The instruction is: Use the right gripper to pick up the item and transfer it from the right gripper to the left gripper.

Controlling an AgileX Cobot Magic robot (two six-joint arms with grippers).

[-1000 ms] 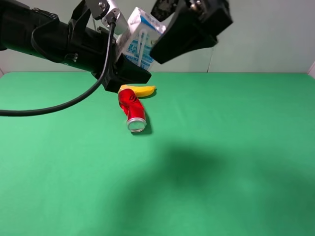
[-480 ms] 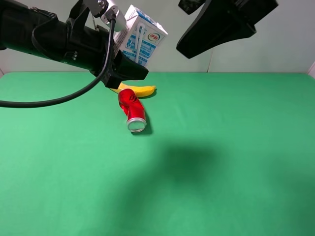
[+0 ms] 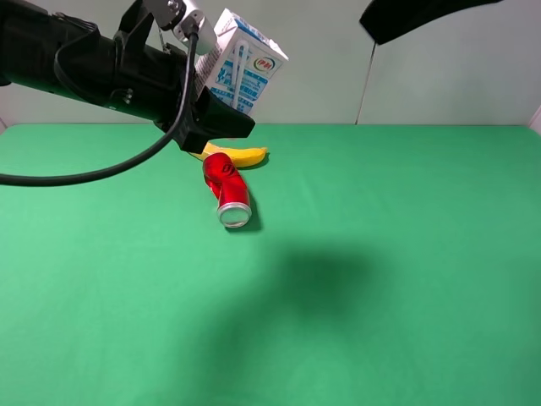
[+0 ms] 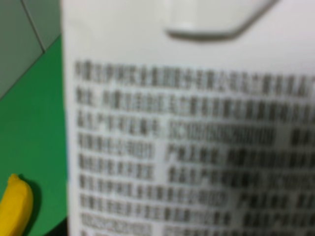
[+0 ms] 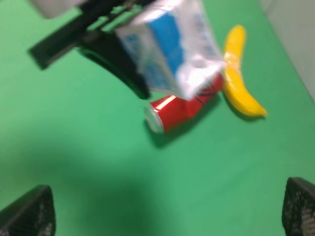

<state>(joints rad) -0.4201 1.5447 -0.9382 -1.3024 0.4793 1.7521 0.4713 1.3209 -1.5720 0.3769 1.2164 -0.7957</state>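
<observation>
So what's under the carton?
A red can and a banana lie on the green table below the carton. The left gripper hides part of the banana.

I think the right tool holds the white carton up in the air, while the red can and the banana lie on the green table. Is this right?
Not quite. The left tool holds the white carton in the air, as the exterior high view shows. The right tool is open and well apart from it. The red can and the banana do lie on the green table.
</observation>
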